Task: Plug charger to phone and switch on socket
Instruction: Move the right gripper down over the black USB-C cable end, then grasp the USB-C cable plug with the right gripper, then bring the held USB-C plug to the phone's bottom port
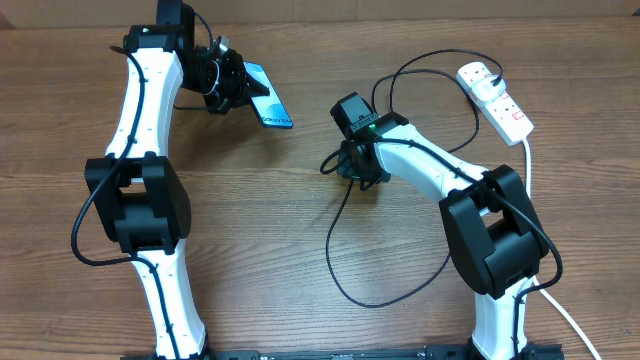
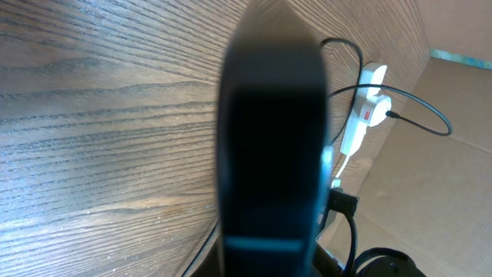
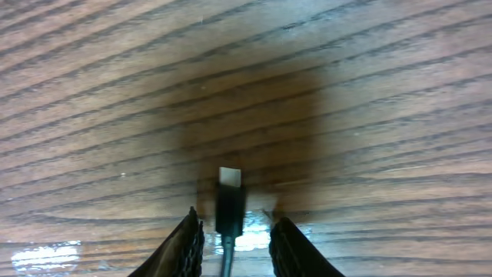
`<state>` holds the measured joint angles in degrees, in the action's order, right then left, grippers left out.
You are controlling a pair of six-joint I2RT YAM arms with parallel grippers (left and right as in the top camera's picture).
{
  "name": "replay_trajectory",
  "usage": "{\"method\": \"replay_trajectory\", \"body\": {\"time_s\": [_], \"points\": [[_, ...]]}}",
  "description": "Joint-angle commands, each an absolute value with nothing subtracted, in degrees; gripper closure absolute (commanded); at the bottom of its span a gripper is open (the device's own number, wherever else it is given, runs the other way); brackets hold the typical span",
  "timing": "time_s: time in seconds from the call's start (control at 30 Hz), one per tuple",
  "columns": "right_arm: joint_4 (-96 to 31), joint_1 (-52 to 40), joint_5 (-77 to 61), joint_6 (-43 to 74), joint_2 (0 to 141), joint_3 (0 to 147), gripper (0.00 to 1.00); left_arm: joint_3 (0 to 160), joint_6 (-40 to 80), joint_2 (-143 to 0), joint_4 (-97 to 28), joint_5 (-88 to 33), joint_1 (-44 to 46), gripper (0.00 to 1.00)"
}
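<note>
My left gripper (image 1: 228, 84) is shut on the phone (image 1: 270, 103) at the back left and holds it tilted above the table, blue screen up. In the left wrist view the phone (image 2: 269, 154) is a dark blur that fills the middle and hides the fingers. My right gripper (image 1: 360, 172) is down at the table's middle, over the charger cable (image 1: 331, 255). In the right wrist view the gripper (image 3: 233, 223) is open, with the charger's connector tip (image 3: 231, 201) lying on the wood between the fingers, touching neither. The socket (image 1: 497, 99) lies at the back right.
The socket also shows in the left wrist view (image 2: 361, 115), with a cardboard wall (image 2: 446, 192) behind it. Its thick white lead (image 1: 528, 160) runs down the right side. The black cable loops widely in front of and behind my right arm.
</note>
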<state>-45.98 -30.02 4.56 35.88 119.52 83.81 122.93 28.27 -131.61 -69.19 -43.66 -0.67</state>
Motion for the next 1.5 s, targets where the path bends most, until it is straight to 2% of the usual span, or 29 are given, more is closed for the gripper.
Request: {"method": "replay_trajectory", "body": {"time_s": [0.0, 0.2, 0.33, 0.47, 0.6, 0.8, 0.97, 1.03, 1.2, 1.47], "points": [[-45.45, -30.63, 5.54, 35.46, 119.83, 83.64, 0.72, 123.63, 26.76, -130.58, -69.01, -44.6, -0.34, 0.96], [-45.91, -30.65, 6.02, 35.46, 120.68, 83.64, 0.73, 123.63, 26.76, -130.58, -69.04, -44.6, -0.34, 0.96], [-46.02, -30.65, 5.98, 35.46, 122.13, 83.64, 0.79, 123.63, 26.76, -130.58, -69.01, -44.62, -0.34, 0.96], [-46.09, -30.74, 6.0, 35.48, 122.56, 83.64, 0.81, 123.63, 26.74, -130.58, -68.97, -44.58, -0.34, 0.96], [-45.98, -30.74, 5.96, 35.48, 122.56, 83.64, 0.96, 123.63, 26.74, -130.58, -68.99, -44.6, -0.34, 0.96], [-49.1, -30.35, 1.23, 35.51, 121.93, 86.65, 0.96, 123.63, 23.64, -130.58, -68.97, -51.22, -0.03, 0.96], [-54.04, -28.12, -12.08, 35.0, 119.17, 92.33, 0.96, 123.63, 23.57, -130.58, -67.13, -64.12, 0.03, 0.96], [-55.24, -26.79, -22.17, 30.63, 116.99, 94.19, 0.96, 123.63, 23.55, -130.58, -65.3, -69.84, -0.1, 0.96], [-56.01, -22.55, -44.82, 24.01, 109.73, 94.8, 0.96, 123.63, 23.59, -130.58, -63.07, -73.89, -0.89, 0.96], [-56.49, -19.0, -71.35, 8.19, 106.74, 94.13, 0.96, 123.63, 23.73, -130.58, -61.93, -90.65, -1.3, 0.96]]}}
